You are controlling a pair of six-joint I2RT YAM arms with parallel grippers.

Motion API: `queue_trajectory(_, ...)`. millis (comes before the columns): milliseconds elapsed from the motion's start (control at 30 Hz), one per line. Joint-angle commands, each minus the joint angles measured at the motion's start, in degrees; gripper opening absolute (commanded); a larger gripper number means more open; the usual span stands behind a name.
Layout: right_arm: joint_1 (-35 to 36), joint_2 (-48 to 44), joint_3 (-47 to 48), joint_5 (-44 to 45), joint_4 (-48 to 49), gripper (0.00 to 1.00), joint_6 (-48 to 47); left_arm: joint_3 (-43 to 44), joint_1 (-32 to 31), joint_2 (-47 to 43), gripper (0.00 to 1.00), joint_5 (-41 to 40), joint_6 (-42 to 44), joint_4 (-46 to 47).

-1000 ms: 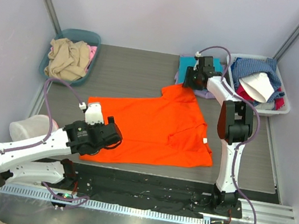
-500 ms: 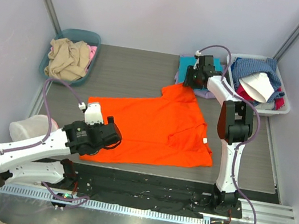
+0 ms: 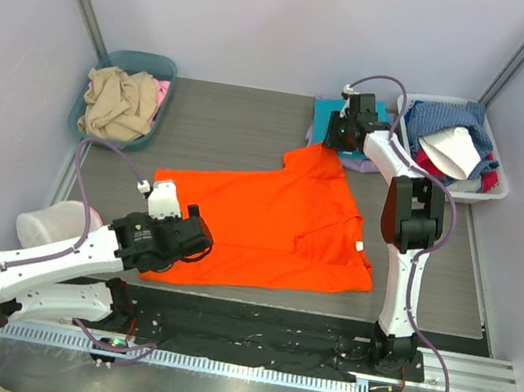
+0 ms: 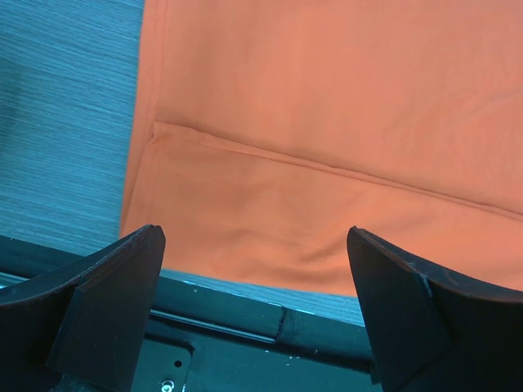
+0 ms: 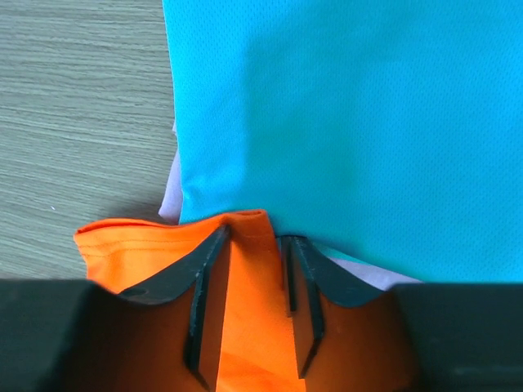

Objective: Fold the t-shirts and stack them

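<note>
Closest to you, your left gripper (image 4: 255, 238) is by the front edge with its jaws spread wide and nothing between them. It's over the near-left hem corner of the orange t-shirt (image 3: 267, 227), and it hasn't budged in the last second. The shirt lies spread out across the middle of the table (image 3: 224, 123), with a seam line running along that near hem.

Further back, your right gripper (image 5: 252, 245) is still closing around a fold of the orange shirt's far edge. That's the bit that changed: its jaws have drawn closer together around the orange cloth, where the tip meets the near edge of the teal t-shirt (image 5: 343, 122). The teal one lies folded flat at the back right, with the lavender t-shirt (image 5: 170, 196) peeking out from under it.
</note>
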Motion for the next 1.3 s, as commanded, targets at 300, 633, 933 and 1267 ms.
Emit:
queue_trajectory(300, 0.2, -1.1, 2.0, -0.3, 0.9, 0.02, -0.4, 3.0, 2.0, 0.3, 1.00, -6.3, 4.0, 0.9)
queue_trajectory(633, 0.2, -1.1, 1.4, -1.6, 1.3, 0.01, 0.6, 2.8, 35.1, 10.2, 0.91, 9.1, 30.1, 30.4)
queue_trajectory(933, 0.2, -1.3, 1.2, -2.3, 1.3, 0.01, 0.8, 7.4, 45.2, 29.3, 0.70, 11.9, 38.4, 42.5)
queue_trajectory(1267, 0.1, -0.4, 1.2, -2.8, 1.4, 0.01, 0.8, 9.9, 52.4, 35.1, 0.62, 16.9, 44.0, 51.4)
